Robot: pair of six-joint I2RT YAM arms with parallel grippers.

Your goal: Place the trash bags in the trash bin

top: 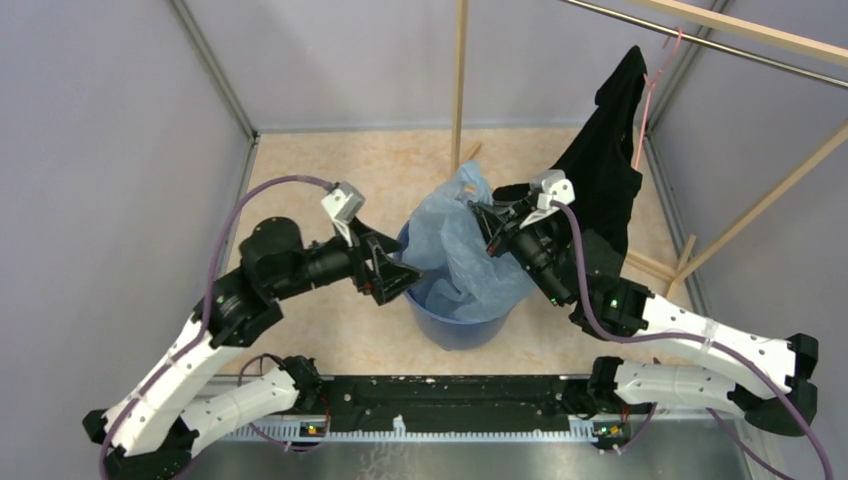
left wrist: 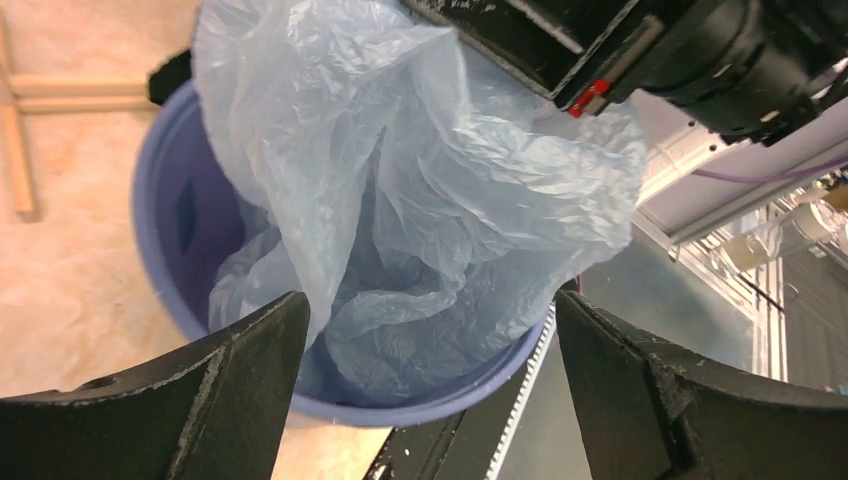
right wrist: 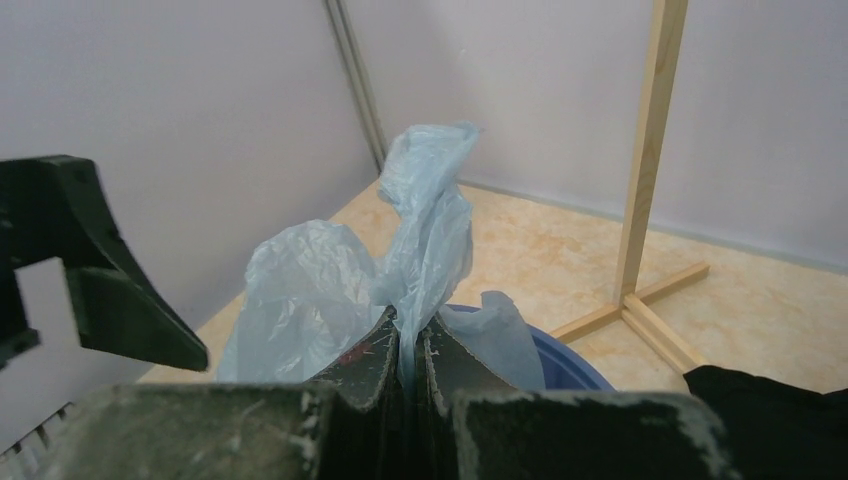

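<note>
The light-blue trash bag [top: 455, 235] hangs partly inside the round blue trash bin [top: 460, 328], with its lower part in the bin and its top standing above the rim. My right gripper [top: 488, 230] is shut on a fold of the bag over the bin's right rim. In the right wrist view the plastic [right wrist: 425, 215] is pinched between the closed fingers [right wrist: 365, 360], above the bin [right wrist: 570, 362]. My left gripper [top: 405, 280] is open and empty at the bin's left rim. In the left wrist view its fingers [left wrist: 250, 360] stand wide apart, framing the bag [left wrist: 430, 190] and bin [left wrist: 160, 250].
A black garment [top: 605, 165] on a pink hanger hangs from a rail just behind my right arm. A wooden post [top: 460, 80] stands behind the bin, with its base crosspieces [right wrist: 640, 310] on the floor. Grey walls close in on the left, back and right.
</note>
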